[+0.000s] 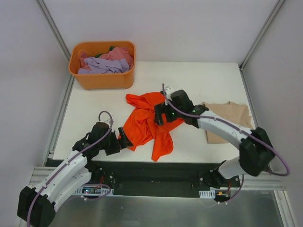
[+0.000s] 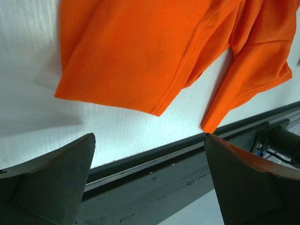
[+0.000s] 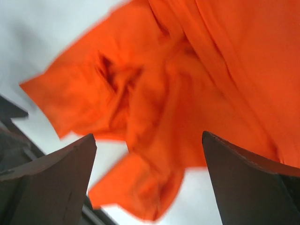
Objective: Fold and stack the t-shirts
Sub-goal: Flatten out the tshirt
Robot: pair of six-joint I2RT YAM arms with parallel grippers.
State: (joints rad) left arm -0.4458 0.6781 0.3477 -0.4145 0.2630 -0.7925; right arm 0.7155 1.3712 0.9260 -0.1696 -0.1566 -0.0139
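Note:
A bright orange t-shirt (image 1: 147,124) lies crumpled in the middle of the white table (image 1: 94,109). A tan t-shirt (image 1: 228,119) lies flat at the right. My left gripper (image 1: 125,140) is open at the orange shirt's near-left hem, close to the table's front edge. In the left wrist view the orange t-shirt (image 2: 140,51) lies just beyond the left gripper (image 2: 150,136), with nothing between the fingers. My right gripper (image 1: 160,115) hovers open over the shirt's upper right part. In the right wrist view the rumpled orange t-shirt (image 3: 187,79) fills the frame under the right gripper (image 3: 149,137).
An orange plastic tub (image 1: 81,78) stands at the back left, holding lilac (image 1: 102,66) and pink (image 1: 118,56) shirts. The table's dark front rail (image 2: 154,168) runs right under my left fingers. Metal frame posts and white walls bound both sides.

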